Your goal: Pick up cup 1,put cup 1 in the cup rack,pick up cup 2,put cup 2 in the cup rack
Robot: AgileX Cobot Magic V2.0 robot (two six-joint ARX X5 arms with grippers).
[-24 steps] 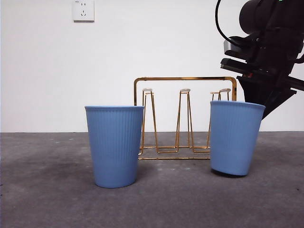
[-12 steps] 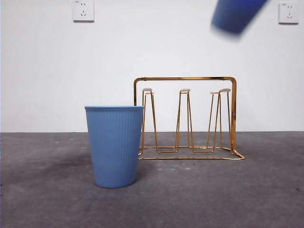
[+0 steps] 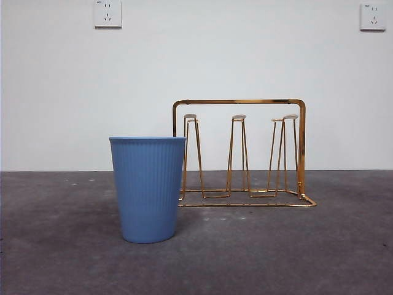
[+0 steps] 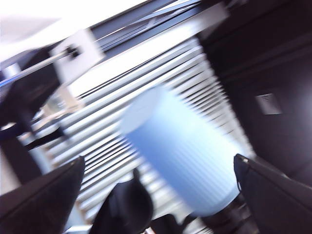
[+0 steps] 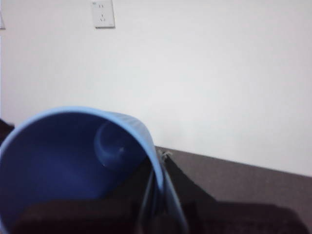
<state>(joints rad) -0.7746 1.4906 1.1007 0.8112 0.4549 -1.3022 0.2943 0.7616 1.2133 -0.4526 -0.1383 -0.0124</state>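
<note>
Cup 1 (image 5: 73,161), blue and ribbed, is lifted out of the front view. My right gripper (image 5: 158,204) is shut on its rim, one jaw inside and one outside. The left wrist view shows this cup (image 4: 180,156) blurred in the air, tilted, with the right arm's dark gripper at its lower end. Cup 2 (image 3: 148,187), of the same blue, stands upright on the table left of and nearer than the gold wire cup rack (image 3: 239,102), whose pegs are bare. My left gripper (image 4: 156,195) hangs open, raised off the table, holding nothing.
The grey table (image 3: 276,252) runs back to a white wall. Two wall sockets (image 3: 107,13) sit high at the left and right. Window blinds (image 4: 146,78) fill the background of the left wrist view.
The right-hand cup, gripped at its rim on the table a second ago, rose with the arm past the top edge of the front view. The left cup and rack stayed put.
</note>
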